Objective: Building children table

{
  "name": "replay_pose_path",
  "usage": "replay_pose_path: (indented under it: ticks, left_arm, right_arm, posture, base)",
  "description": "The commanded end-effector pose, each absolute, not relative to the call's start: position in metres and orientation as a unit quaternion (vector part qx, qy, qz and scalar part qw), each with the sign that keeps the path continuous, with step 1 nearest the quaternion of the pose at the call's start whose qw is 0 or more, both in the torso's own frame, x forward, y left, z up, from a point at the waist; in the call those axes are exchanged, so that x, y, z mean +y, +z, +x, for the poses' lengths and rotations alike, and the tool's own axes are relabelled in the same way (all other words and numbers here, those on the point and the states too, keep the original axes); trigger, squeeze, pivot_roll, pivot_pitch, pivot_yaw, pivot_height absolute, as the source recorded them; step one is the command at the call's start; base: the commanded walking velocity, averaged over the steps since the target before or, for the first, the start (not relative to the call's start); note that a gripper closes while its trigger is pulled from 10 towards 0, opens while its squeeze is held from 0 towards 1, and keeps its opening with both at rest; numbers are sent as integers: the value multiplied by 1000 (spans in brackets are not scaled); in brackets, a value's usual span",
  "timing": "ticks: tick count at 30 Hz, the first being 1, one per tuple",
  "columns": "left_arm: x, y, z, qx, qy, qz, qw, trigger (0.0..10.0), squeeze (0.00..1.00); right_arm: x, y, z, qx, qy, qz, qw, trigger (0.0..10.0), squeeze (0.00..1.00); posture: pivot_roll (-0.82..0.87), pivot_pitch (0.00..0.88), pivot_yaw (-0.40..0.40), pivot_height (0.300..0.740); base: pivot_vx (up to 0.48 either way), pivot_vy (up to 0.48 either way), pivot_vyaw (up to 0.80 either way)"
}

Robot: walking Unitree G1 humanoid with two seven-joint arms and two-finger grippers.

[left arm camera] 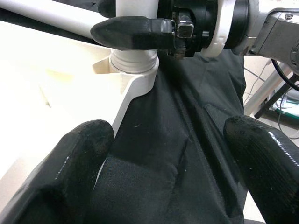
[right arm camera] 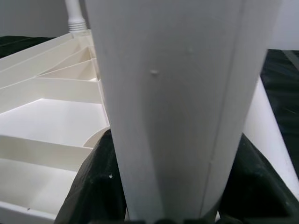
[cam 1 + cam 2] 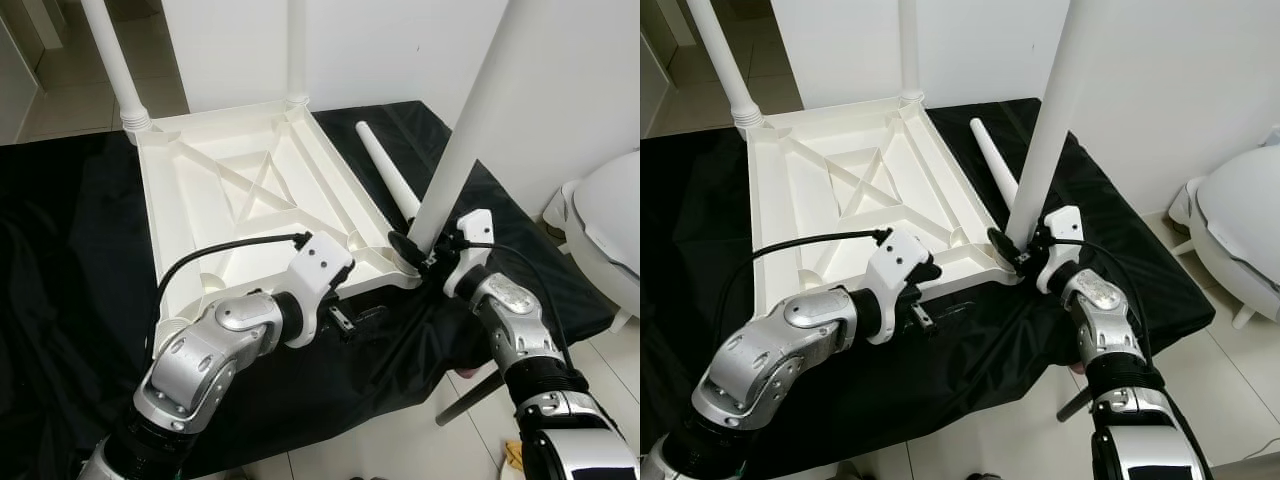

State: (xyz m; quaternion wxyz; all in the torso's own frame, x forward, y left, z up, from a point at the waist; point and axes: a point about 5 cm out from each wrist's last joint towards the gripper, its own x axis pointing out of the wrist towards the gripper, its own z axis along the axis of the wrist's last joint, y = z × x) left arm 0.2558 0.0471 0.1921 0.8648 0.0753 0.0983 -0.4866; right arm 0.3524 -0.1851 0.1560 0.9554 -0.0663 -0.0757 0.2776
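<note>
The white table top [image 3: 240, 190] lies upside down on a worktop [image 3: 70, 300] with a black cloth over it; two legs [image 3: 115, 65] already stand up in the far corners; a third leg [image 3: 470, 120] stands in the near corner on the robot's right, and the right pincer [image 3: 425, 255] is clenched around its bottom end, close to the socket; it may need more turning to sit tight; the left pincer [image 1: 163, 154] is released, fingers [image 1: 74, 163] spread, just beside the near edge of the table top; one more leg [image 3: 385, 170] lies loose on the cloth beside the table top; the near left corner has no leg yet; so the job looks more than half done.
</note>
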Motion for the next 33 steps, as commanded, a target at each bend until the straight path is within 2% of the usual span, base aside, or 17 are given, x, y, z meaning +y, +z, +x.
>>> replay_pose_path:
  ticks: [1,14,25,27,33]
  left_arm:
    - [47,194,255,97,-481,80,868,10000,0]
    - [48,193,254,99,-481,78,867,10000,0]
    - [46,193,254,100,-482,77,867,10000,0]
    - [46,193,254,99,-483,76,867,10000,0]
    - [44,193,255,99,-483,74,867,10000,0]
  right_arm:
    - [-192,144,352,-47,240,-64,968,10000,0]
    - [-182,151,348,-84,151,-30,984,10000,0]
    - [-162,154,343,-94,21,-20,995,10000,0]
    - [-152,155,342,-102,-5,-18,995,10000,0]
    - [-143,158,342,-102,-70,-3,992,10000,0]
  posture:
    - [32,90,6,740]
    - [29,95,9,740]
    - [16,101,5,740]
    - [11,100,3,740]
    - [5,102,1,740]
  base:
    - [0,0,0]
    - [0,0,0]
    - [0,0,0]
    - [0,0,0]
    - [0,0,0]
